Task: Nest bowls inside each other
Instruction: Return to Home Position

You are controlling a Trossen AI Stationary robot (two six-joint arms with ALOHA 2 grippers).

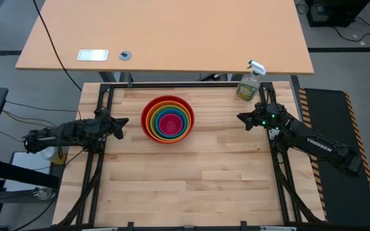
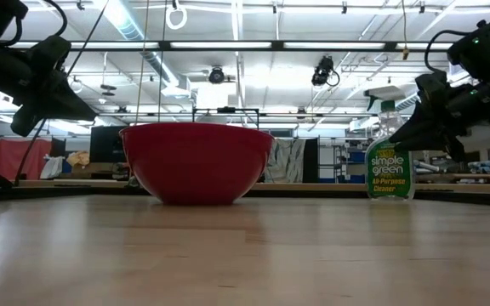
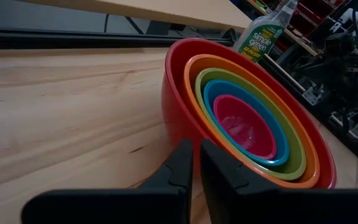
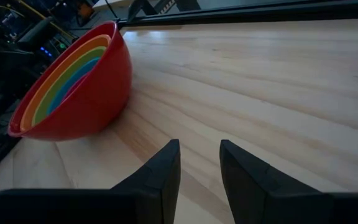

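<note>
The bowls (image 1: 167, 119) sit nested in one stack on the table, toward its far middle: red outermost, then orange, lime green, blue, and pink innermost (image 3: 244, 124). The red bowl (image 2: 196, 161) rests on its base on the wood. My left gripper (image 1: 123, 122) hovers at the table's left edge, shut, with nothing in it, a short way from the red bowl's rim. My right gripper (image 1: 241, 117) hovers at the right edge, fingers apart with nothing between them (image 4: 199, 163), well clear of the stack.
A clear spray bottle of yellowish cleaner (image 1: 249, 83) stands at the table's far right corner, just beyond my right gripper. A second, lighter table (image 1: 166, 32) lies behind the far edge. Bare wood (image 1: 185, 186) stretches over the near half.
</note>
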